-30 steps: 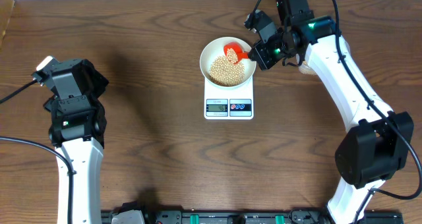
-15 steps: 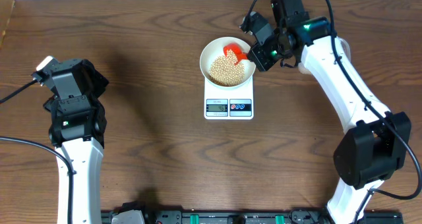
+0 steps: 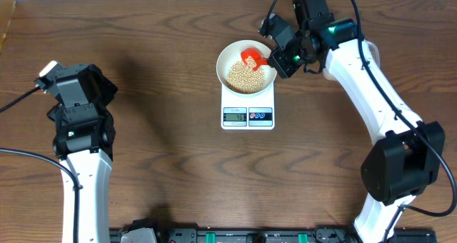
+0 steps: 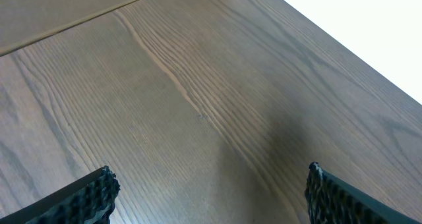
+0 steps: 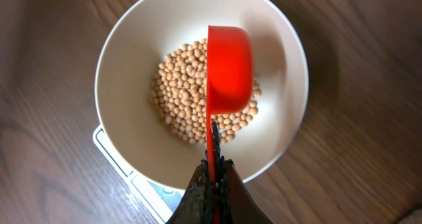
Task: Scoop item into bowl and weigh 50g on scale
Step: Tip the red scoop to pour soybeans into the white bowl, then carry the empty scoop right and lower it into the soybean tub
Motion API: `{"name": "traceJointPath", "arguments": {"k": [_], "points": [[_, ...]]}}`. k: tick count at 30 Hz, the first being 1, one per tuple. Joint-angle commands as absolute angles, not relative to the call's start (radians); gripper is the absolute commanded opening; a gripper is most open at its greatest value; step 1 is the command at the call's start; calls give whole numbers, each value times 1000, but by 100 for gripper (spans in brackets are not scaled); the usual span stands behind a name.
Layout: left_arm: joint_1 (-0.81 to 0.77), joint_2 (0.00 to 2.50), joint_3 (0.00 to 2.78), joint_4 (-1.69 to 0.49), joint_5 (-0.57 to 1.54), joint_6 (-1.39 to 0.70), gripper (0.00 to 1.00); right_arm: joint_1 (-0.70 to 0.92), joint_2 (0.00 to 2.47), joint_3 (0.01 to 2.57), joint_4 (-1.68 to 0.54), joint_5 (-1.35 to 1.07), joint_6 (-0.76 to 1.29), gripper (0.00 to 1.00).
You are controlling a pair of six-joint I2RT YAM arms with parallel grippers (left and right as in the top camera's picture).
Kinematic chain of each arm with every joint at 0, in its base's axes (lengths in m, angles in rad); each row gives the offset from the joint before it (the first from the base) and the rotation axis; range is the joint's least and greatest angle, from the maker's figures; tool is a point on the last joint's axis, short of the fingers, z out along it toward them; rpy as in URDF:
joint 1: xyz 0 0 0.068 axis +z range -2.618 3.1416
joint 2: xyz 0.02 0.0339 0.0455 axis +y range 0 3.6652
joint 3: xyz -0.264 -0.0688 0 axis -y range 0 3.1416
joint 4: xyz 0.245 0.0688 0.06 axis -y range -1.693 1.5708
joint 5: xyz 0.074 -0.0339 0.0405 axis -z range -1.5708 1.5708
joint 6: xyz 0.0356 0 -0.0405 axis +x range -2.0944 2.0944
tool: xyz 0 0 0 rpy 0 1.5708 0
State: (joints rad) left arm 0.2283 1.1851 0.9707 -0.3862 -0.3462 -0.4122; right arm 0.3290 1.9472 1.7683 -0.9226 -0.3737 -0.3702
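Your table (image 3: 157, 129) is bare wood on its left side. There your left gripper (image 4: 208, 197) hangs with its jaws spread wide and nothing between them, probably parked clear of the work.

The scale (image 3: 248, 114) sits at centre-back with its display facing you, so the reading shows past the bowl (image 3: 223, 57) resting on top of it. Your right gripper (image 3: 282, 57) reaches in from the bowl's right, pinched tight on the thin handle of the red scoop (image 3: 252, 56). It holds the cup over the bowl, rolled onto its edge, which looks like a pour. The beans (image 3: 244, 75) lie heaped in the bowl's bottom.

The overhead view gives you the display, though its digits are too small to read. The right wrist view hides the display but shows the scoop's tilt and the pinch on the handle. The left wrist view shows wood, the open fingertips and a white area past the table's edge.
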Motion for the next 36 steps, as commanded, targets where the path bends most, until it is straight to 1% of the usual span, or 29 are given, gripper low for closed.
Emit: {"name": "traceJointPath", "arguments": {"k": [1,8,13,36], "points": [[233,1192,971,-388,-360,-413,93,301,1908,1787,-923,-462,-335,1],[233,1192,971,-388,-360,-413,93,232,1908,1787,-924,-636,-295,1],[233,1192,971,-388,-360,-413,93,201,1908,1787,-924,-710,-284,1],[233,1192,971,-388,-360,-413,93,176,1908,1787,-923,-795,-257,1]]}}
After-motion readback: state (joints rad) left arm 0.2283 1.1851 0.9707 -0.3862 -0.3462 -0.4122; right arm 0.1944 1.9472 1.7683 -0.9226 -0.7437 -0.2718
